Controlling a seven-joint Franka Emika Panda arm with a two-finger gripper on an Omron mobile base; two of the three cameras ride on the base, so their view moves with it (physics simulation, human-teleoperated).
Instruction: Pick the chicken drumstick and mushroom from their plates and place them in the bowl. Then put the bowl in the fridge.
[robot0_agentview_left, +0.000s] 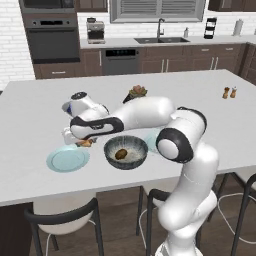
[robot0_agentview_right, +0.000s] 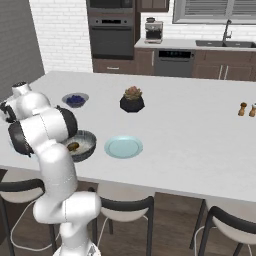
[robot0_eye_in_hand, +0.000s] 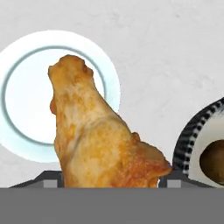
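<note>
The jaws of the gripper (robot0_agentview_left: 84, 143) grasp the chicken drumstick (robot0_eye_in_hand: 98, 135), which hangs above the white worktop (robot0_agentview_left: 45, 105), between a pale blue plate (robot0_agentview_left: 67, 159) and the bowl (robot0_agentview_left: 125, 152). In the hand view the meat overlaps the plate's (robot0_eye_in_hand: 30, 92) rim, with the bowl's (robot0_eye_in_hand: 192, 135) dark rim to the right. The mushroom (robot0_agentview_left: 121, 154) lies inside the bowl. A second pale blue plate (robot0_agentview_right: 123, 147) rests just beside the bowl (robot0_agentview_right: 82, 145). Farther back stand a potted plant (robot0_agentview_right: 132, 99) and a small bowl of blueberries (robot0_agentview_right: 75, 100).
</note>
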